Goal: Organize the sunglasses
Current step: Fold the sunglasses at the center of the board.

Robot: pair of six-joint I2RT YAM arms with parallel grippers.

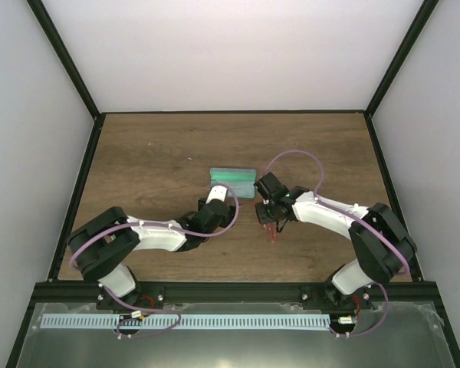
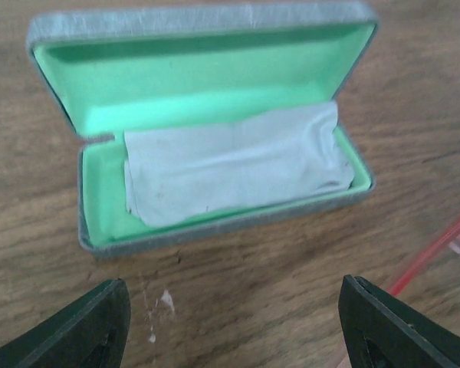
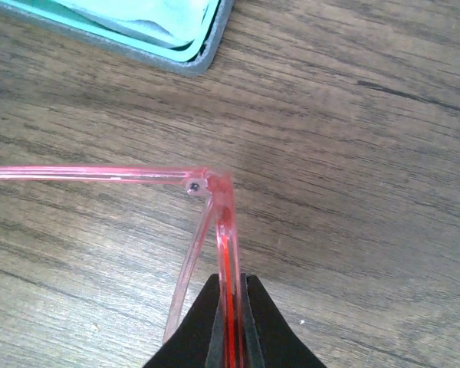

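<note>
The sunglasses (image 3: 215,201) have a thin clear-red frame. My right gripper (image 3: 230,307) is shut on the frame near the hinge, with one arm stretching left just above the wood. They show as a small red shape in the top view (image 1: 271,228) under the right gripper (image 1: 270,217). The blue-grey case (image 2: 215,123) lies open with a green lining and the pale blue cloth (image 2: 230,165) inside. It sits mid-table in the top view (image 1: 232,181). My left gripper (image 2: 234,322) is open and empty just in front of the case. A red arm tip (image 2: 437,253) shows at its right.
The wooden table (image 1: 153,161) is fenced by black frame posts and white walls. A corner of the case (image 3: 192,46) lies at the upper left of the right wrist view. Both arms meet near the table's middle.
</note>
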